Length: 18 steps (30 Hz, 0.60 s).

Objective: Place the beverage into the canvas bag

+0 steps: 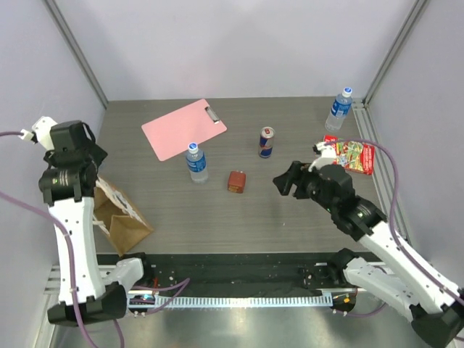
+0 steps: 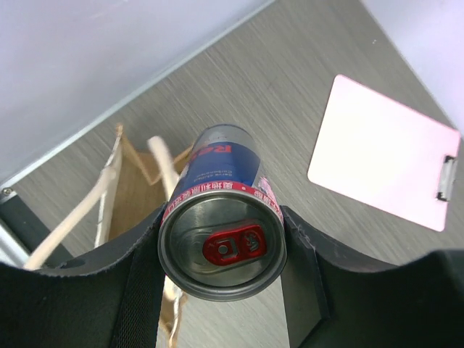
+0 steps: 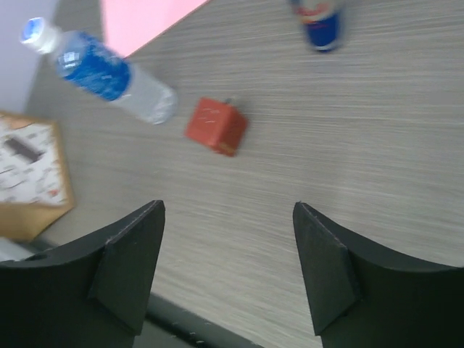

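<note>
We have the left tool [image 2: 222,262] pinching the beverage can [image 2: 217,239] by its sides, pull-tab end toward the wrist camera. The can hangs above the desk [image 2: 290,94], over the open mouth of the canvas bag [image 2: 134,196], beside its cream handles. Our right tool [image 3: 228,268] is spread and carries nothing, hovering near the small red box [image 3: 216,127]. Second can [image 1: 267,142], water bottle [image 1: 196,162] and pink clipboard [image 1: 183,128] sit mid-desk.

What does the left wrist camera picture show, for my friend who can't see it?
The left pincer grips a blue-and-silver drink can, its red pull tab facing the camera. Beyond it are the open canvas bag with pale handles and a pink clipboard on the grey table.
</note>
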{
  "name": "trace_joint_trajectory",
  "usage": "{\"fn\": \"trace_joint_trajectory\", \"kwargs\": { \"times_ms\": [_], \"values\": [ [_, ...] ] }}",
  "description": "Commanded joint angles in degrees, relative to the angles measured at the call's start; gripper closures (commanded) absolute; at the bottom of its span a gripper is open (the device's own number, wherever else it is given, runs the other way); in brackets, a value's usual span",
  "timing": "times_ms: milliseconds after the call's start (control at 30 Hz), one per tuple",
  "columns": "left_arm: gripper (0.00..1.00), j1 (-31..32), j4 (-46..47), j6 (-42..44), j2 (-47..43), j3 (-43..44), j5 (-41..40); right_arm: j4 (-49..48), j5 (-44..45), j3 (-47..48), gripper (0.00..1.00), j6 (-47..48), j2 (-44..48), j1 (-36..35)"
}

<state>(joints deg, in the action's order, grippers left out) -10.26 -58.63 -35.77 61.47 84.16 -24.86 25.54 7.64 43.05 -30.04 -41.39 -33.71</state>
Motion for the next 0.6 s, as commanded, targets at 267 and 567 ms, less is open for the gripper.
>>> {"fn": "trace_joint_trajectory", "kwargs": {
  "times_ms": [267, 567],
  "values": [
    [1.00, -0.3, -6.3, -1.9, -6.6, 7.8, 1.9, -25.3, 1.8, 22.8, 0.32, 10.8, -33.7, -26.3],
    [1.00, -0.3, -7.9, 1.0, -6.6, 9.5, 2.7, -50.1, -5.9, 33.4, 0.35, 29.8, -62.1, -36.0]
  ]
}}
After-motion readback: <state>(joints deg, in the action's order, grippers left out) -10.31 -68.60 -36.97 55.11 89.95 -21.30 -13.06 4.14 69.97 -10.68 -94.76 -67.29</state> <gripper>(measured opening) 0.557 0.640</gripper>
